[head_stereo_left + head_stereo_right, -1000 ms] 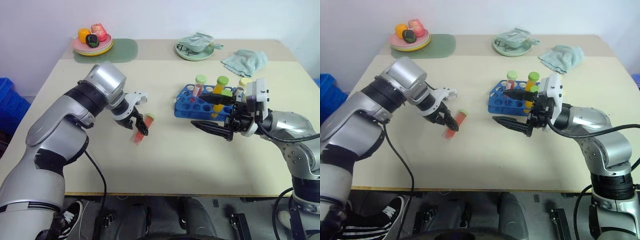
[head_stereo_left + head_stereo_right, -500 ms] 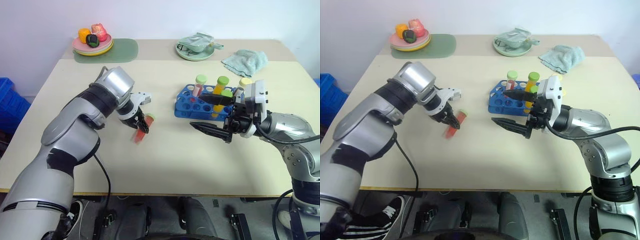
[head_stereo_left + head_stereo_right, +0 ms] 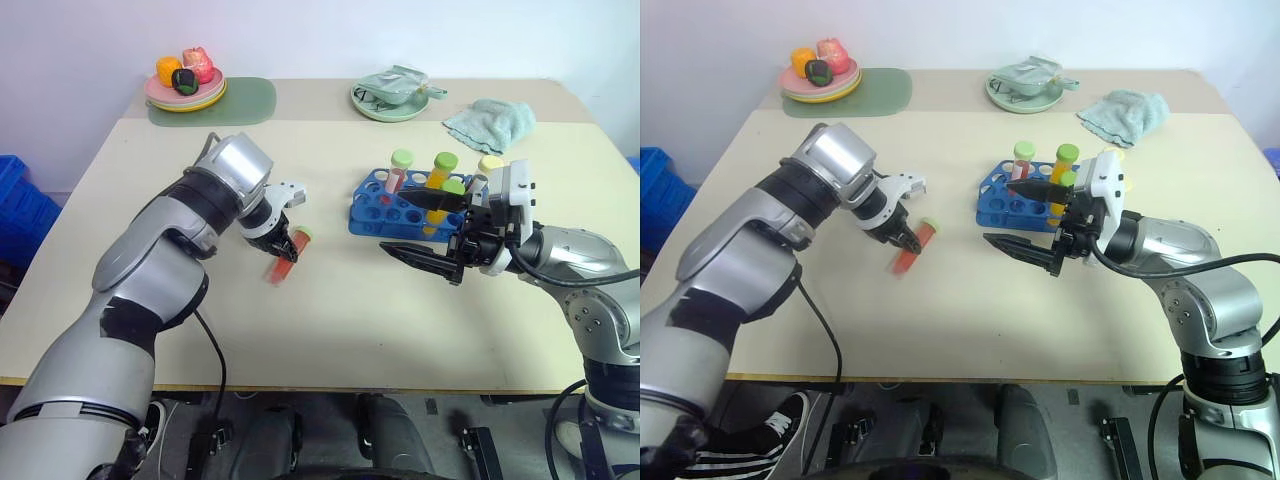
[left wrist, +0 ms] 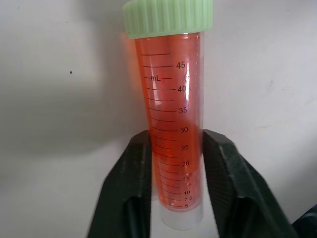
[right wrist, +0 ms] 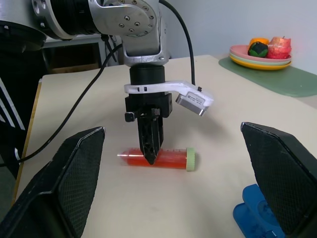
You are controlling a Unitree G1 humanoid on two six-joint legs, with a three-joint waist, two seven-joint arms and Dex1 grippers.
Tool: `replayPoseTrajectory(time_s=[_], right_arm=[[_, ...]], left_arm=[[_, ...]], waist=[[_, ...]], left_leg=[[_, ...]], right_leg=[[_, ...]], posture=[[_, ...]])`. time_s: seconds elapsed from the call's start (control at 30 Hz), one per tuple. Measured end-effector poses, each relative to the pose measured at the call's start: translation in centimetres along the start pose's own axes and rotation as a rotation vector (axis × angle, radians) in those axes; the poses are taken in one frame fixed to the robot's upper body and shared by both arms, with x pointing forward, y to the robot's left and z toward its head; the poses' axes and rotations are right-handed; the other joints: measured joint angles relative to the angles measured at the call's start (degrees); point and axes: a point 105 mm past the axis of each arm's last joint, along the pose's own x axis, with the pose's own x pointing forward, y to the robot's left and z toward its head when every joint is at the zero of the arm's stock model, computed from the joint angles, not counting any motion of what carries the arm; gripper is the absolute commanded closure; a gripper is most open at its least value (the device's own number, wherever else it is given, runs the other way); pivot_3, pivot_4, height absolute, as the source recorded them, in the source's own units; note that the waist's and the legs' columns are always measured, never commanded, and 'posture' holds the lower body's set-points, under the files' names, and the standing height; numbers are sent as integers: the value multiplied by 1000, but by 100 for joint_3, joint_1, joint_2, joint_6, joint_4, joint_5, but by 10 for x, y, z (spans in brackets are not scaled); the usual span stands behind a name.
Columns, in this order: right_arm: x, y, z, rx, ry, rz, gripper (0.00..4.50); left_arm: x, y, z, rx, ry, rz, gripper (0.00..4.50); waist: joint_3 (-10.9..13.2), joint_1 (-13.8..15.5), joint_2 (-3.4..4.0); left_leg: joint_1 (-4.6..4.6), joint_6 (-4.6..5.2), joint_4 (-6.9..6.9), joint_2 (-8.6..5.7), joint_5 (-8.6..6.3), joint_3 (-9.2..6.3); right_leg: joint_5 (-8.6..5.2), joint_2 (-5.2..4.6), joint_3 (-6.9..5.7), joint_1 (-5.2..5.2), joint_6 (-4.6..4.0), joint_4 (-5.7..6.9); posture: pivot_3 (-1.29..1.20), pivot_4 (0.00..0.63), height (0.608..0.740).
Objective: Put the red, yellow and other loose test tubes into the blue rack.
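A: Left gripper [image 4: 171, 163]?
B: Clamped on red tube [image 4: 171, 124], lying flat on table [image 3: 330, 330], left of blue rack [image 3: 375, 212], green cap toward rack.
A: Right gripper [image 3: 425, 232]?
B: Spread wide, holding nothing, hovering level just near of rack.
A: Rack contents?
B: Several capped tubes standing upright, one yellow-orange [image 3: 437, 185].

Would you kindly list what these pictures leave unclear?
- Red tube: its cap's top, left wrist view, cut off by the edge.
- Blue rack: near holes, head views, hidden behind the right gripper.
- Plate: contents too small.
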Motion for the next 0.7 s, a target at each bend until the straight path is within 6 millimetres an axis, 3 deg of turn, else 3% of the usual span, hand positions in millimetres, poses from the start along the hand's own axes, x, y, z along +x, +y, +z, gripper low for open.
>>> replayPoseTrajectory(time_s=[0.27,0.47,0.57,0.7], right_arm=[[0,-1,0,2,1,-10,0],[-2,0,-2,5,4,-31,0],[-3,0,-5,12,8,-48,0],[-5,-4,-2,5,-11,-102,0]], left_arm=[[-2,2,1,7,-30,-4,3714],[-37,10,6,92,-187,42,3714],[-52,6,12,199,-345,49,3714],[-58,-1,14,459,-756,81,3714]], waist=[[0,-1,0],[0,-20,0],[-1,-17,2],[-7,13,10]], left_leg=[[0,0,1,1,0,0],[-2,-1,-1,15,0,-1],[-2,-1,0,21,0,0],[-4,-7,4,22,3,1]], right_leg=[[0,0,0,0,0,1],[0,0,2,-8,0,5],[0,-5,5,-11,0,8],[0,-11,9,-26,-1,2]], posture=[[0,150,740],[0,150,740],[0,150,740],[0,150,740]])
